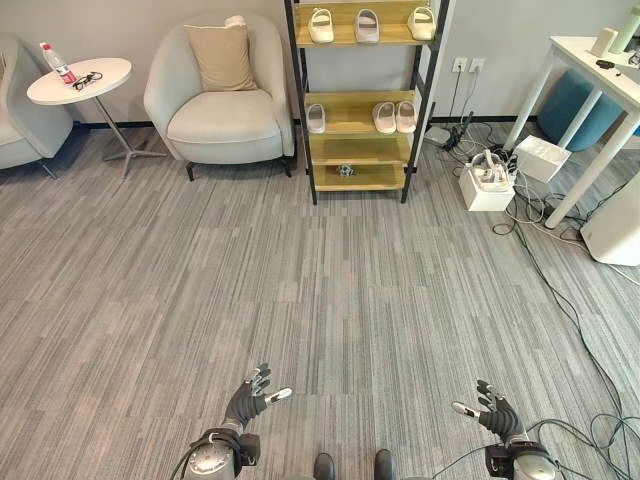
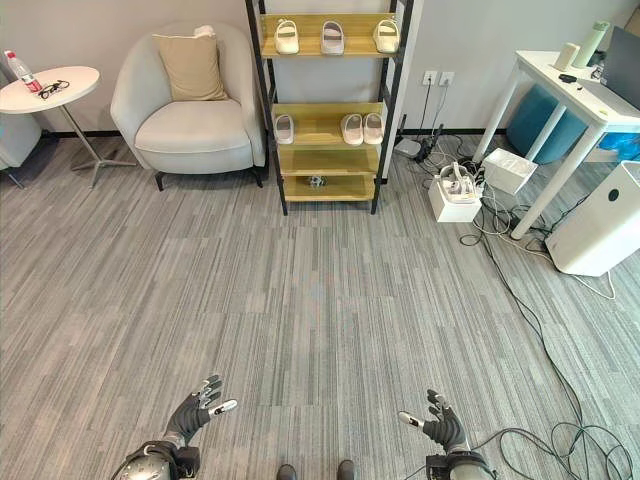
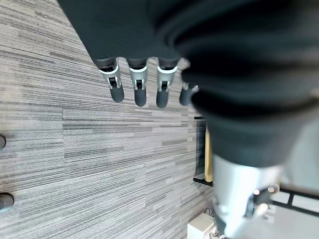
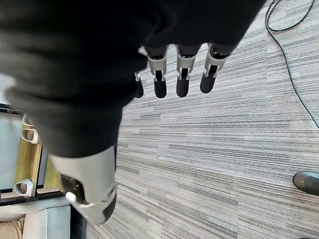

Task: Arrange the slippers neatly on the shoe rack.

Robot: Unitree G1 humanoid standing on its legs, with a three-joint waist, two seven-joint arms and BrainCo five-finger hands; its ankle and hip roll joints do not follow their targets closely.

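The wooden shoe rack (image 1: 352,142) stands against the far wall. Three pale slippers (image 1: 367,25) sit spaced apart on its top shelf. On the middle shelf one slipper (image 1: 316,118) lies at the left and a pair (image 1: 394,116) lies side by side at the right. A small dark object (image 1: 346,170) rests on a lower shelf. My left hand (image 1: 250,395) and right hand (image 1: 490,410) hang low over the carpet, far from the rack, both open and holding nothing. Straight fingers (image 3: 139,84) show in the left wrist view, and straight fingers (image 4: 182,79) in the right wrist view.
A beige armchair (image 1: 220,100) with a cushion stands left of the rack, and a round side table (image 1: 80,80) with a bottle is further left. At the right are a white desk (image 1: 600,80), white boxes (image 1: 487,185), a white appliance (image 1: 615,225) and loose cables (image 1: 560,290).
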